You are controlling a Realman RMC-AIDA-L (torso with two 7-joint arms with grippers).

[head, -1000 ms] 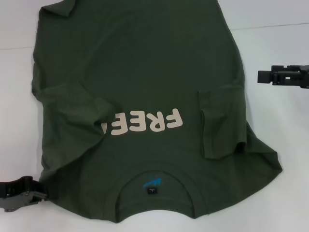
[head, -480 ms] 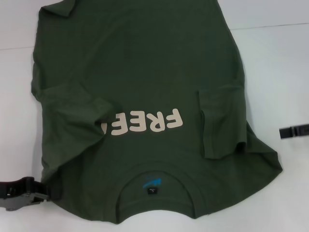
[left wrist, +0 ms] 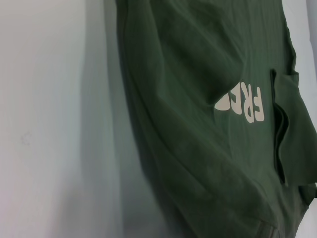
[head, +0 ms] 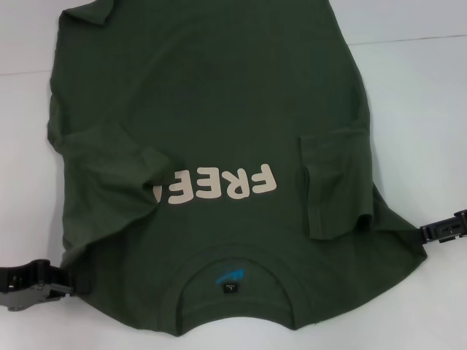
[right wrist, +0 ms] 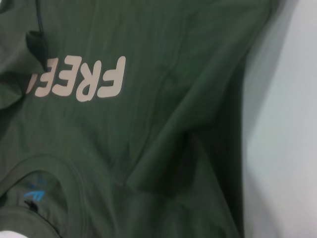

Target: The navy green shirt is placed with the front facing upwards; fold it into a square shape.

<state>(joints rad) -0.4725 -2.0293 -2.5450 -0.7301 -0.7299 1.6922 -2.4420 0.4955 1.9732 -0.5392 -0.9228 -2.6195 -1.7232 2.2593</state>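
Head view: the shirt (head: 211, 160) is lying flat on the white table (head: 423, 109), sleeves tucked in. The left hand (head: 66, 286) and right hand (head: 423, 233) are sitting at its shoulder corners; can't tell if either is clenched. Wrist views are showing fabric and table. Both should probably pinch evenly.

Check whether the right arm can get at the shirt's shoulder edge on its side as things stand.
Probably yes. The right gripper sits level with the navy green shirt right at its right shoulder edge, nothing lying between them. The left gripper is at the opposite shoulder edge, out of its way.
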